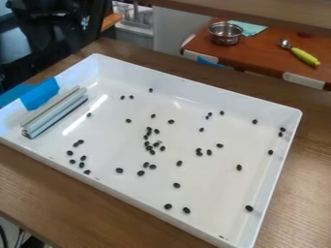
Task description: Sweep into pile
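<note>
in the camera view, a white tray (200, 227) sits on a wooden table (38, 186), and the small dark pieces (162, 148) lie scattered across its floor. taking the tray as the dial, the densest cluster of them is near the centre. a looser group lies between eight and nine o'clock, two pieces lie near six, one is alone between four and five, and a close pair is by the tray wall between two and three. at ten o'clock a ridged metal bar (57, 112) lies tilted inside the tray, just beside blue tape (40, 94) that runs over the rim. whether the gripper is wide, narrow or holding anything, one cannot tell. with the whole view as the dial, a metal pot (225, 34) stands on a reddish-brown surface (268, 53) at one o'clock, near a teal cloth (251, 29); a spoon with a green handle (304, 56) lies at two.
</note>
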`<move>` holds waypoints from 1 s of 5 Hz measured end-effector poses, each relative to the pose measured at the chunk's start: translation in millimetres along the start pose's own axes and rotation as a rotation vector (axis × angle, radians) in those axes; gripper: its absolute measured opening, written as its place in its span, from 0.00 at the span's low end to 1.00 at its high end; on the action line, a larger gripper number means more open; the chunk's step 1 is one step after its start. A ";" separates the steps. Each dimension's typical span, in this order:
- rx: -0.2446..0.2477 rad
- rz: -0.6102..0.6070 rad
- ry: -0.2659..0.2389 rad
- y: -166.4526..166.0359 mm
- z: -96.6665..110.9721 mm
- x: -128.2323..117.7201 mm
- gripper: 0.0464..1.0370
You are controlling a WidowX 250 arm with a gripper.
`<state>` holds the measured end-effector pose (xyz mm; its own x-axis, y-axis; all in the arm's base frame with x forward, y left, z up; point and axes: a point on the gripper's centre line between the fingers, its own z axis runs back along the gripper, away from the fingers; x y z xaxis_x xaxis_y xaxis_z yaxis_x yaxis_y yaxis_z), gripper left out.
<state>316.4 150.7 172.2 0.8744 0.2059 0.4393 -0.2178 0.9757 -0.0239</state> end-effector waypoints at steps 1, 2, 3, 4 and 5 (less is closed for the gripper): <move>-0.010 0.011 0.054 -0.6 -13.3 -12.6 0.96; 0.028 0.036 0.141 7.7 -33.1 -24.7 0.96; 0.063 0.028 0.146 12.1 -41.4 -24.6 0.96; 0.075 0.000 0.132 14.7 -41.2 -22.0 0.96; 0.084 -0.018 0.110 18.3 -43.7 -21.4 0.96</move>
<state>312.7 167.4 123.2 0.9197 0.1997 0.3381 -0.2329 0.9706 0.0602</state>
